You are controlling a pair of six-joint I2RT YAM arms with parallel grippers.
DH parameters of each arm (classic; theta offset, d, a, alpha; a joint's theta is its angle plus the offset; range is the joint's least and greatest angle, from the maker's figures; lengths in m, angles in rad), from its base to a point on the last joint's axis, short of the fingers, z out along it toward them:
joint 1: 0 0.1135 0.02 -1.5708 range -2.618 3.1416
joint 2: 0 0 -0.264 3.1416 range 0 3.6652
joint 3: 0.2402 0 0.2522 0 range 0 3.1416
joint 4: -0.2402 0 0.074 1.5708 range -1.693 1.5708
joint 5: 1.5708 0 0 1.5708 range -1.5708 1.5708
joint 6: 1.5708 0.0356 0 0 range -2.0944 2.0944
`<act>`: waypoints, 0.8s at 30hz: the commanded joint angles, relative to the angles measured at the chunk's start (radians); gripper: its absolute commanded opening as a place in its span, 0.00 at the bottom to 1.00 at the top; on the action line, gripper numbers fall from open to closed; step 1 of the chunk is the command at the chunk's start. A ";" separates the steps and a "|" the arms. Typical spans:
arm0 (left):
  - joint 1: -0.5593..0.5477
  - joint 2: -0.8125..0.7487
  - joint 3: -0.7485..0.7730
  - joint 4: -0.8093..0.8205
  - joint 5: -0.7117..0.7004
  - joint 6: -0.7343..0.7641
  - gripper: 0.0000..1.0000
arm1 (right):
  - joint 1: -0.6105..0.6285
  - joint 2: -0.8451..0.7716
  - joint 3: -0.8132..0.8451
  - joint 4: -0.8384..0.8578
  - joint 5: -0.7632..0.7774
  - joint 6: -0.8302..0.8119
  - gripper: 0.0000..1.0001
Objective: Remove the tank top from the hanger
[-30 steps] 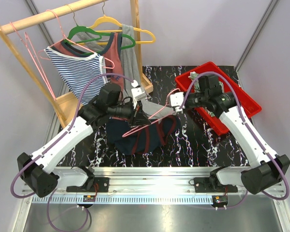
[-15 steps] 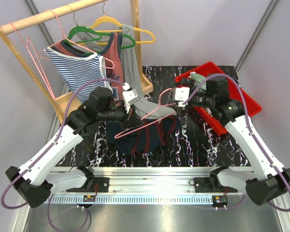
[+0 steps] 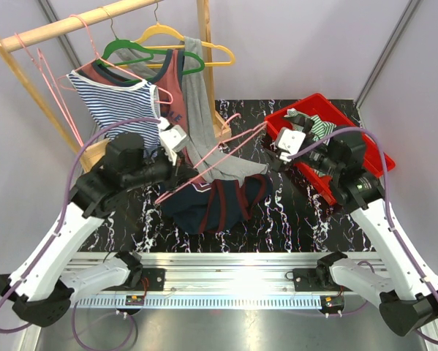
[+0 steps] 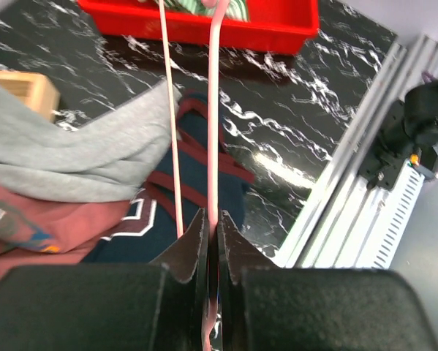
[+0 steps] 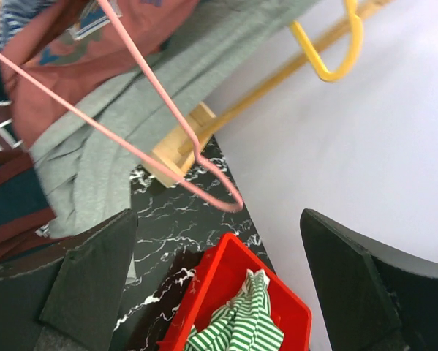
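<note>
Pink wire hanger (image 4: pixel 213 110) clenched in the jaws of the left gripper (image 4: pixel 211 219), above a navy tank top (image 3: pixel 211 208) on the black marbled table (image 3: pixel 292 212); the right gripper (image 5: pixel 217 216) has its jaws spread wide.

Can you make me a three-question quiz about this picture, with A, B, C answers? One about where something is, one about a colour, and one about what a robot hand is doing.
1. Where is the navy tank top?
A. On the black table
B. In the red bin
C. On the yellow hanger

2. What colour is the hanger in the left gripper?
A. Green
B. Pink
C. Yellow

3. What is the right gripper doing?
A. Squeezing the hanger
B. Standing wide open, holding nothing
C. Pinching the tank top

Answers:
1 A, it lies crumpled on the marbled tabletop.
2 B, a pink wire sticks out of its shut jaws.
3 B, its jaws stand far apart with nothing between them.
</note>
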 commanded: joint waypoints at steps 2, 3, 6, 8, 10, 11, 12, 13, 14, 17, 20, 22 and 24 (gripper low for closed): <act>0.002 -0.074 0.091 -0.015 -0.099 -0.005 0.00 | 0.001 -0.013 -0.014 0.181 0.136 0.150 1.00; 0.002 -0.082 0.099 -0.019 -0.112 -0.011 0.00 | 0.000 -0.010 -0.018 0.195 0.156 0.167 1.00; 0.003 -0.132 0.129 -0.017 -0.152 -0.022 0.00 | -0.005 0.016 -0.039 0.298 0.275 0.259 1.00; 0.002 -0.155 0.143 -0.019 -0.204 -0.062 0.00 | -0.013 0.041 -0.047 0.372 0.366 0.331 1.00; 0.003 -0.193 0.163 -0.028 -0.258 -0.095 0.00 | -0.022 0.062 -0.036 0.386 0.395 0.375 1.00; 0.003 -0.207 0.171 -0.031 -0.308 -0.102 0.00 | -0.037 0.081 -0.033 0.381 0.389 0.385 1.00; 0.002 -0.218 0.178 -0.035 -0.333 -0.112 0.00 | -0.043 0.092 -0.031 0.376 0.384 0.392 1.00; 0.003 -0.241 0.195 -0.035 -0.358 -0.126 0.00 | -0.048 0.099 -0.033 0.378 0.381 0.408 1.00; 0.003 -0.250 0.206 -0.038 -0.411 -0.131 0.00 | -0.056 0.119 -0.033 0.378 0.380 0.418 1.00; 0.003 -0.290 0.249 -0.043 -0.497 -0.158 0.00 | -0.089 0.159 -0.022 0.380 0.375 0.461 1.00; 0.003 -0.325 0.278 -0.037 -0.585 -0.168 0.00 | -0.134 0.196 -0.002 0.380 0.355 0.504 1.00; 0.003 -0.333 0.292 -0.055 -0.622 -0.178 0.00 | -0.152 0.211 0.005 0.380 0.335 0.510 1.00; 0.002 -0.347 0.303 -0.074 -0.668 -0.191 0.00 | -0.154 0.227 0.002 0.380 0.329 0.500 1.00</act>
